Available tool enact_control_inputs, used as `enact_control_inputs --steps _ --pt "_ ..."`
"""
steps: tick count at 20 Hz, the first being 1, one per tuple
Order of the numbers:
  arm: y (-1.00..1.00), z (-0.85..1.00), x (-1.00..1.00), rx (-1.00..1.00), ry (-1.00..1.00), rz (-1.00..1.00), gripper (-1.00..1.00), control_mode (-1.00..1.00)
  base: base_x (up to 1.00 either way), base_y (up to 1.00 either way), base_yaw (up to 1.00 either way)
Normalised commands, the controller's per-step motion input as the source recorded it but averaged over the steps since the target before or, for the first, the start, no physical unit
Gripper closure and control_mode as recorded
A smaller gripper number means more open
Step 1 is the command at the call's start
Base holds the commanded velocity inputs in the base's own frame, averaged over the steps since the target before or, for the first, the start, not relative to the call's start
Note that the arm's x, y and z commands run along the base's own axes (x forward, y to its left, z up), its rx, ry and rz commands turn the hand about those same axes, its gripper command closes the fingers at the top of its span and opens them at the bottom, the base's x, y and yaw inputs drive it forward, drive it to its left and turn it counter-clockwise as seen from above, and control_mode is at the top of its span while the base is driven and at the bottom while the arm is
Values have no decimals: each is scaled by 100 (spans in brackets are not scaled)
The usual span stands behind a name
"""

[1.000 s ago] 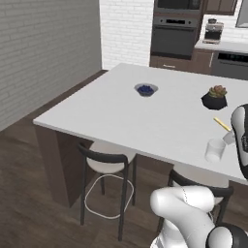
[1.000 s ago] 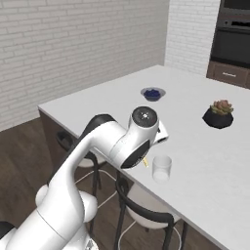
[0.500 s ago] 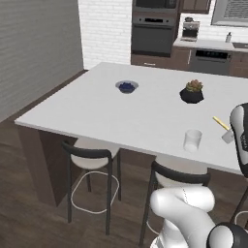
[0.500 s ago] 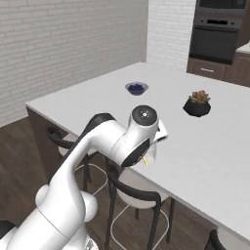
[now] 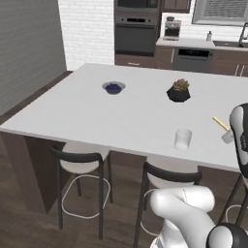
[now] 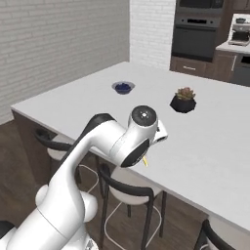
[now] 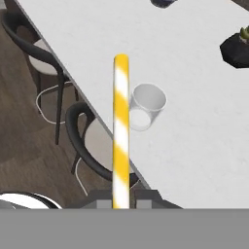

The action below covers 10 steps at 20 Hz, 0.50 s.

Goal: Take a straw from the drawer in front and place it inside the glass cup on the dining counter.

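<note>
White glossy arm (image 6: 93, 161) of rounded, tube-like segments, dark grey-black bands at the joints. Round white joint cap (image 6: 144, 116) with a dark ring and small centre dot. Bulbous white base segment (image 5: 186, 213) low down, black joint beside it. Gripper (image 7: 120, 198) has two small dark grey, blocky finger tips.

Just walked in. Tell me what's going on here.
The robot arm's gripper is shut on a yellow-and-white straw, which sticks out ahead of it. It is at the near edge of the white dining counter, above the stools. The empty glass cup stands on that edge; the straw is not in it yet.
</note>
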Motion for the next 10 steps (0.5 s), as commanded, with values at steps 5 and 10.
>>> enact_control_inputs --steps 5,10 --pt "0 0 0 0 0 0 100 100 21 7 -12" --pt "0 0 0 0 0 0 100 100 42 3 -2"
